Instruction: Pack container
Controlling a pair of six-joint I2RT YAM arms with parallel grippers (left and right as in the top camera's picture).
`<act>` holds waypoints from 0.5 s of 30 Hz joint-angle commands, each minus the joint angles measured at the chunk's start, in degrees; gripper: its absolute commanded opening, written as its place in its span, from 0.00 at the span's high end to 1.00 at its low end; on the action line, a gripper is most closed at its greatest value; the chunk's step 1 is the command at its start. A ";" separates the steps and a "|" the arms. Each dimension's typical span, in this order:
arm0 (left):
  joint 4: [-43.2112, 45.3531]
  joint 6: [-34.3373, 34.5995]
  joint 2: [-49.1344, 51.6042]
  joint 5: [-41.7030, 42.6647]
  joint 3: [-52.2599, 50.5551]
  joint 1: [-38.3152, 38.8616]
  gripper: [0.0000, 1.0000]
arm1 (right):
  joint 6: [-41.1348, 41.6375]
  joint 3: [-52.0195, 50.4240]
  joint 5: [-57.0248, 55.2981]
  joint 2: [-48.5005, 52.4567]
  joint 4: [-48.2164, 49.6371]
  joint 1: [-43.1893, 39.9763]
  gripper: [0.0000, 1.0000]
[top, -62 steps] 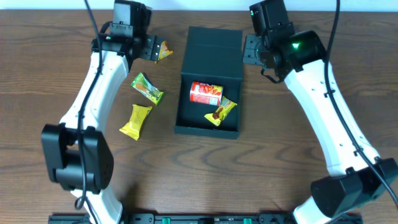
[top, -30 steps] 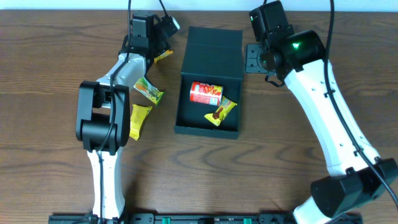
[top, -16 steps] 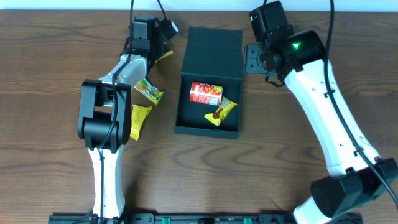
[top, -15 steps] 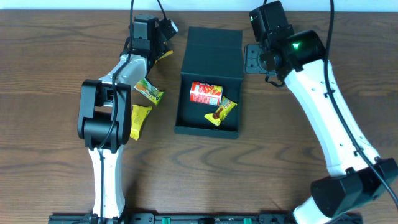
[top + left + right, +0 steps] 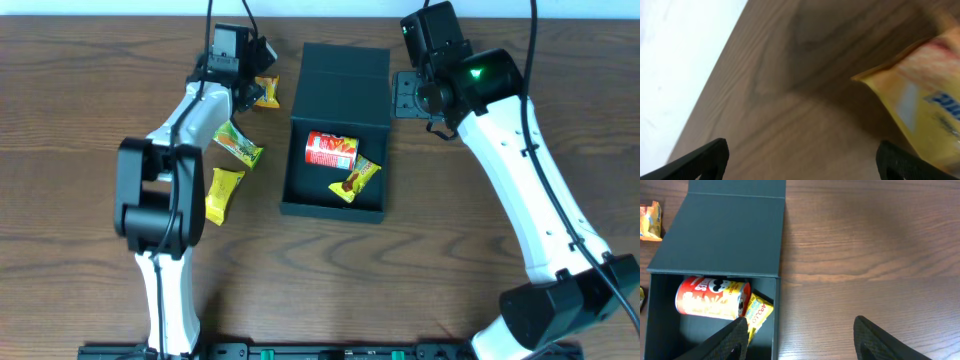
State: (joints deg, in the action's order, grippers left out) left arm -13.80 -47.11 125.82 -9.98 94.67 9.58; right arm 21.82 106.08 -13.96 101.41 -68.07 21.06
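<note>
Left gripper [image 5: 801, 152]: fingers spread wide, nothing between them. An orange-yellow packet [image 5: 920, 110] lies on the wooden table [image 5: 790, 100] just ahead of it, toward the right-hand finger. It's blurred, so I can't tell if it touches. Behind my left gripper, back along the arm, a green packet [image 5: 238, 143] and a yellow packet [image 5: 222, 193] lie on the table, apart from each other.

Right gripper [image 5: 800, 327]: also spread, holding nothing, above bare table. The container [image 5: 320, 192] sits ahead and to the left of these fingers, and past the orange-yellow packet from my left gripper. Its lid flap [image 5: 725, 230] is open, folded back on the far side. Inside, a red can [image 5: 710, 297] lies on its side, and a yellow snack packet [image 5: 757, 315] lies right against it on the side nearer my right fingers.
</note>
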 commanded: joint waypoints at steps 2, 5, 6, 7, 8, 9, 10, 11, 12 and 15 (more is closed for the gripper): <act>-4.46 10.45 -8.52 0.85 1.07 0.96 0.04 | -0.63 0.07 -0.57 -0.02 -0.07 -0.48 0.32; -9.14 12.31 -12.04 12.46 1.07 0.85 0.05 | -0.66 0.07 0.07 -0.02 -0.04 -0.48 0.31; -9.01 14.45 -12.31 14.32 1.07 0.76 0.05 | -0.66 0.07 0.50 -0.02 -0.02 -0.48 0.31; -8.52 18.86 -12.39 14.67 1.07 0.79 0.05 | -0.63 0.07 0.85 -0.02 -0.04 -0.48 0.31; -8.46 24.35 -12.39 14.23 1.09 0.79 0.05 | -0.63 0.07 1.05 -0.02 -0.11 -0.48 0.31; -8.94 30.99 -12.39 13.29 1.09 0.79 0.05 | -0.66 0.07 1.33 -0.02 -0.28 -0.46 0.31; -10.05 37.88 -12.50 12.76 1.09 0.81 0.05 | -0.66 0.07 1.62 -0.02 -0.50 -0.46 0.30; -12.17 46.64 -12.72 12.92 1.09 0.79 0.05 | -0.63 0.07 2.21 -0.02 -0.96 -0.48 0.30; -13.86 52.00 -12.85 13.18 1.09 0.79 0.05 | -0.63 0.07 2.45 -0.02 -1.42 -0.48 0.29; -17.51 59.08 -13.35 16.83 1.09 0.79 0.05 | 0.22 0.07 2.43 -0.02 -3.13 -0.46 0.25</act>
State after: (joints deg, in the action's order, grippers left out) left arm -30.06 -4.21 112.73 2.85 95.04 10.39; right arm 21.89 106.08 -12.03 101.41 -70.39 21.06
